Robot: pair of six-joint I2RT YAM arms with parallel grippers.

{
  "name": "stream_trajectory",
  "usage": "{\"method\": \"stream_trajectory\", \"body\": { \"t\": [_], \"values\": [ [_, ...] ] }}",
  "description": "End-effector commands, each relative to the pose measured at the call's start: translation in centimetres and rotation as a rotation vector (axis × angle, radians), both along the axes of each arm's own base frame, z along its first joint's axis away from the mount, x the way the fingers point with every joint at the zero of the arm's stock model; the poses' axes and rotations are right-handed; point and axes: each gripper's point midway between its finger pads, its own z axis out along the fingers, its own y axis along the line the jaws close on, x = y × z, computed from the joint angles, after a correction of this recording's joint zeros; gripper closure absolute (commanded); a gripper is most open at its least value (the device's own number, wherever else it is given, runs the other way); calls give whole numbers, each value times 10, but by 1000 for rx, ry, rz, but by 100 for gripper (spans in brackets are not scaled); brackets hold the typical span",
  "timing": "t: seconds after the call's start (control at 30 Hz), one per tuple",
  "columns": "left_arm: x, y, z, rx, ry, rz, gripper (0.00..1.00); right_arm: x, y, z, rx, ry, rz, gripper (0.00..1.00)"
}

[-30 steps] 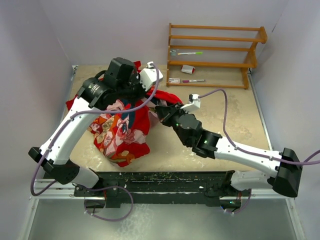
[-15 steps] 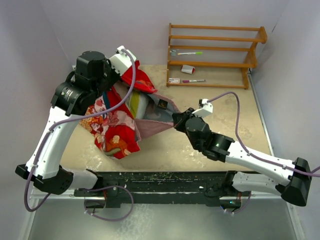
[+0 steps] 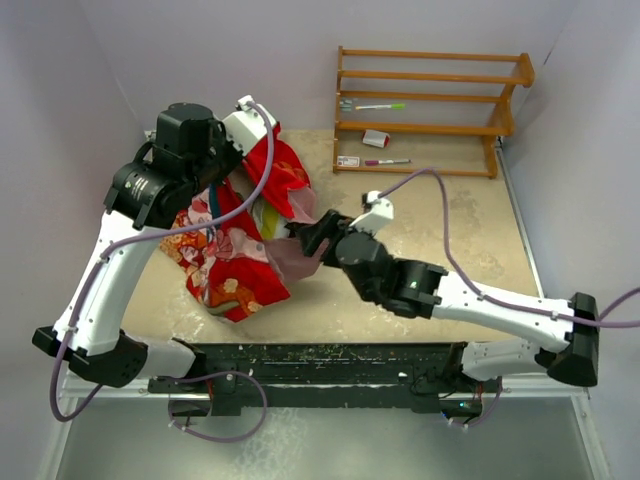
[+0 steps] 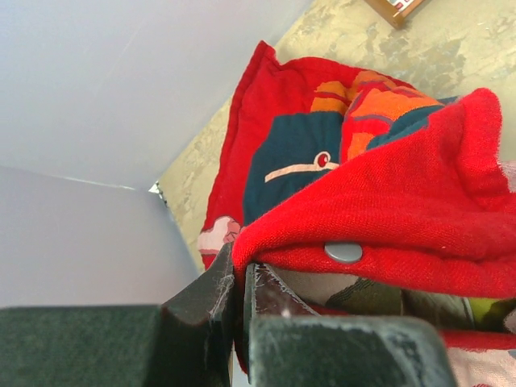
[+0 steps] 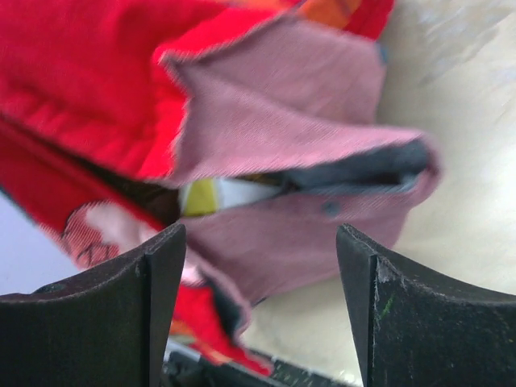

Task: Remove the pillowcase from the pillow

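One camera looks down from high behind the near edge of the beige mottled table; both wrist cameras sit close on the same red printed fabric pillowcase.

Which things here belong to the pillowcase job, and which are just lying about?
Job: pillowcase; pillow; left gripper, clamped on the pillowcase; right gripper, open.
Lying about: wooden rack; green-capped marker; pink-capped marker; small red-and-white item.
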Motion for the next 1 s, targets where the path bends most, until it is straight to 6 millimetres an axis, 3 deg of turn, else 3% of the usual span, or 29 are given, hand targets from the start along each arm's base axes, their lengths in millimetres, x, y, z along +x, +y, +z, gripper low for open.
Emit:
{"method": "stream_trajectory", "body": {
  "t": [0.0, 0.2, 0.27, 0.33, 0.63, 0.77, 0.97],
  "values": [
    [3, -4, 18, -74, -38, 3, 100, -18, 33, -16, 69, 81, -40, 23],
    [3, -10, 16, -83, -13, -18, 100, -36, 73, -46, 116, 152, -44, 23],
    [2, -12, 13, -89, 2, -28, 100, -40, 70, -62, 105, 216, -81, 22],
    [1, -15, 11, -98, 16, -39, 100, -40, 72, -61, 127, 222, -81, 22],
    [-3, -19, 9, -107, 33, -64, 100, -3, 51, -49, 337, 231, -121, 22],
    [-3, -21, 9, -113, 37, -71, 100, 9, 59, -57, 340, 267, -126, 22],
    [-5, -21, 13, -121, 33, -76, 100, 10, 85, -69, 352, 325, -91, 22]
  ]
}}
